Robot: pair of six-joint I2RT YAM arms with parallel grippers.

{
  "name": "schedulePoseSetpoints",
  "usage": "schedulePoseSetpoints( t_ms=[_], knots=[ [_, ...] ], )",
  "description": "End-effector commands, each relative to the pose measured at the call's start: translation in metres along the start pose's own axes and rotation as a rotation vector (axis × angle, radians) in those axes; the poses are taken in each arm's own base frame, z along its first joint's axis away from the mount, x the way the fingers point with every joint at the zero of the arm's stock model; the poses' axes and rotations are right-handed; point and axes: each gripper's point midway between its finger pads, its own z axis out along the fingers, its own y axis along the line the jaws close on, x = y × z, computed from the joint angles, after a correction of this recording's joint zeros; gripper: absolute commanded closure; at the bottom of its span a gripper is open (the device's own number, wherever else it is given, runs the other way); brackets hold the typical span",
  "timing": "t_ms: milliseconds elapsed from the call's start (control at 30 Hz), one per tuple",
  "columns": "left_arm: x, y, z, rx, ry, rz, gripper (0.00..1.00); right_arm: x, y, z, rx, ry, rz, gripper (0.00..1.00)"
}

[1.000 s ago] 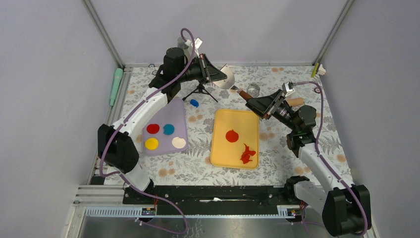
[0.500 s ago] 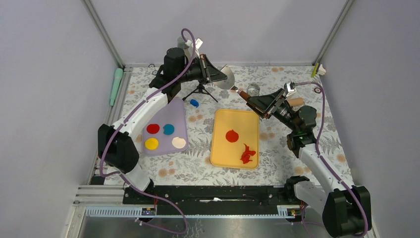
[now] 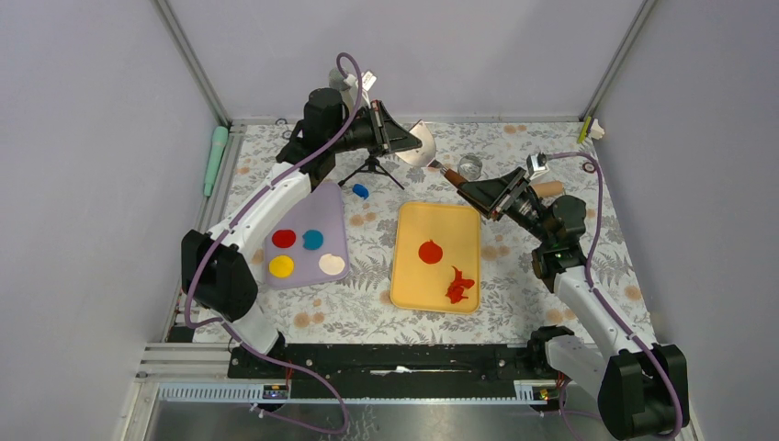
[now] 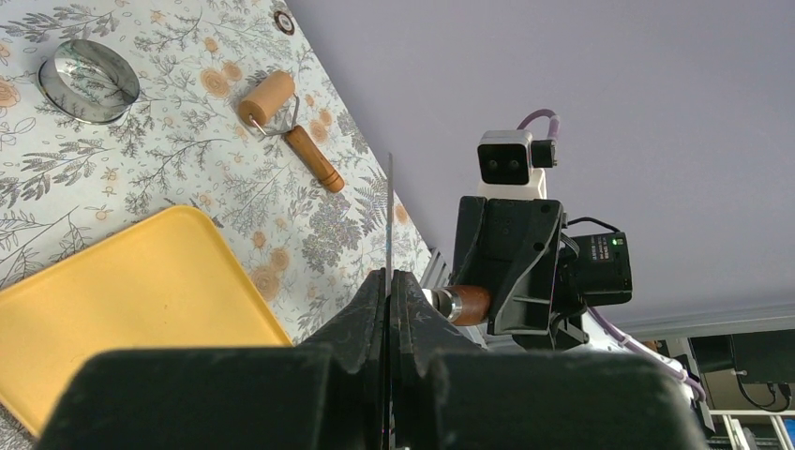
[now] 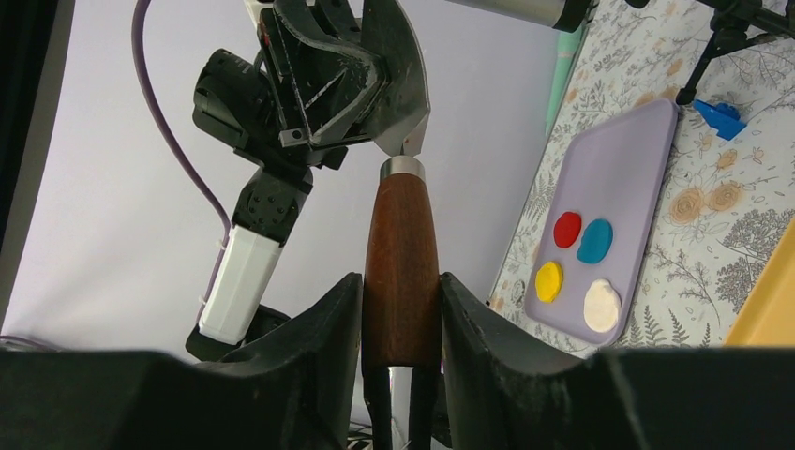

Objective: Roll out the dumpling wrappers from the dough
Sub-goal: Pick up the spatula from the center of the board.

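Note:
A red wrapper disc (image 3: 430, 251) lies on the yellow tray (image 3: 411, 294), with torn red clay scraps (image 3: 458, 285) beside it. Another red disc (image 3: 284, 238) lies on the purple board (image 3: 308, 207) and also shows in the right wrist view (image 5: 566, 229). Both grippers hold one scraper in the air above the table's back. My left gripper (image 3: 404, 144) (image 4: 391, 277) is shut on its thin metal blade (image 3: 420, 147) (image 4: 389, 216). My right gripper (image 3: 468, 188) (image 5: 401, 281) is shut on its brown wooden handle (image 3: 452, 175) (image 5: 401, 253).
Blue (image 3: 313, 240), yellow (image 3: 281, 266) and cream (image 3: 332, 265) discs share the purple board. A wooden roller (image 3: 548, 188) (image 4: 281, 122) and a metal ring cutter (image 3: 470, 166) (image 4: 89, 67) lie at the back right. A small tripod (image 3: 370, 167), a blue piece (image 3: 360, 191) and a green tool (image 3: 216, 156) are at the back left.
The scraper blade has hardly moved, showing about as much of its face from above. The right gripper has stayed almost in place with the handle. The clay has not moved.

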Motion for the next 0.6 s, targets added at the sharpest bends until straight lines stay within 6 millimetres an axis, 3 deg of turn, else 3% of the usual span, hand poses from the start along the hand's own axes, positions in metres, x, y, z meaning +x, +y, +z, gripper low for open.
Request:
schedulePoseSetpoints(
  t_ms=[0, 67, 300, 400, 467, 567],
  knots=[
    [-0.0074, -0.0172, -0.0062, 0.050, -0.026, 0.061, 1.00, -0.0020, 0.0144, 0.0011, -0.049, -0.012, -0.057, 0.57],
    [-0.0079, -0.0176, -0.0066, 0.044, -0.021, 0.071, 1.00, -0.0021, 0.0110, 0.0012, -0.036, -0.014, -0.054, 0.49],
    [-0.0058, -0.0196, -0.0067, 0.053, -0.002, 0.070, 1.00, -0.0039, 0.0093, 0.0018, -0.027, -0.023, -0.050, 0.49],
    [-0.0051, -0.0197, -0.0061, 0.057, 0.003, 0.064, 1.00, -0.0043, 0.0094, 0.0029, -0.030, -0.021, -0.042, 0.54],
    [-0.0053, -0.0196, -0.0061, 0.056, 0.002, 0.062, 1.00, -0.0039, 0.0093, 0.0035, -0.029, -0.015, -0.039, 0.64],
    [-0.0056, -0.0199, -0.0060, 0.057, 0.001, 0.061, 1.00, -0.0025, 0.0099, 0.0043, -0.029, -0.001, -0.038, 0.65]
  ],
)
